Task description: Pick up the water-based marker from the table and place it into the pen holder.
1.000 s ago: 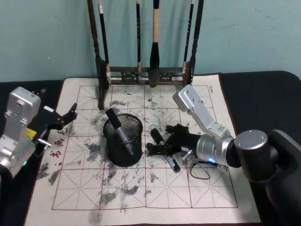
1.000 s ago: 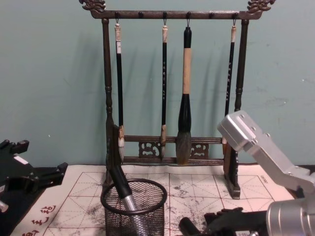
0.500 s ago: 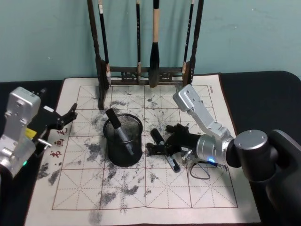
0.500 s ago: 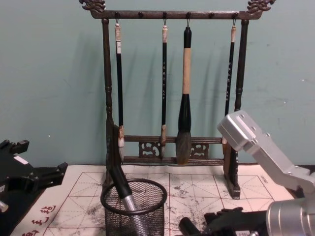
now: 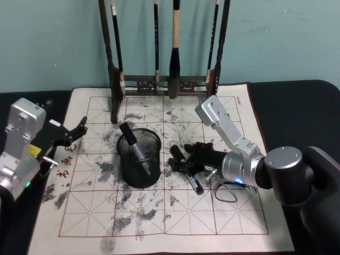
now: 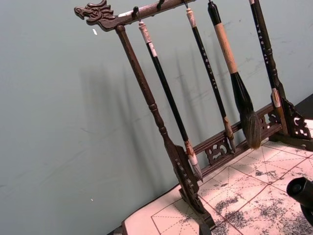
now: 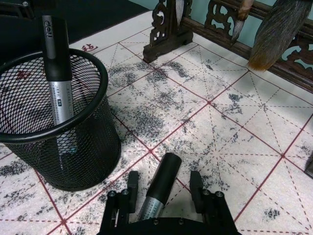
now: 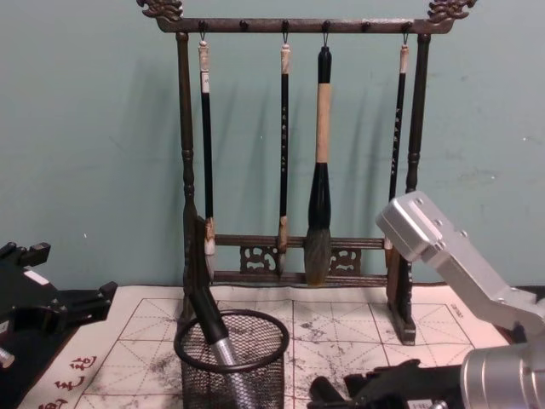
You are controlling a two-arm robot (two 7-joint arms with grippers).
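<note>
From the head view, we are seeing the right claw (image 5: pixel 179 162) reaching down onto the mat (image 5: pixel 159 223) on the table (image 5: pixel 297 101). It is just beside the pen holder (image 5: pixel 139 175), on the holder's right. The marker (image 5: pixel 195 183) is lying flat on the mat under that claw. The other marker (image 5: pixel 133 144) is leaning inside the pen holder. The left claw (image 5: pixel 74 133) is hanging open by the mat's left edge, and it is holding nothing.

From the right wrist view, we are seeing the right claw's two fingers (image 7: pixel 132 182) standing apart, one on each side of the marker. They are not squeezing it. The marker's black cap is pointing past the pen holder, near it but not touching.

From the left wrist view, we are looking at the brush rack (image 6: pixel 161 132) standing at the back of the mat, with brushes (image 6: pixel 242 93) hanging from it.

From the chest view, the pen holder is sitting in front of the brush rack, and the other marker is poking out over its rim.
</note>
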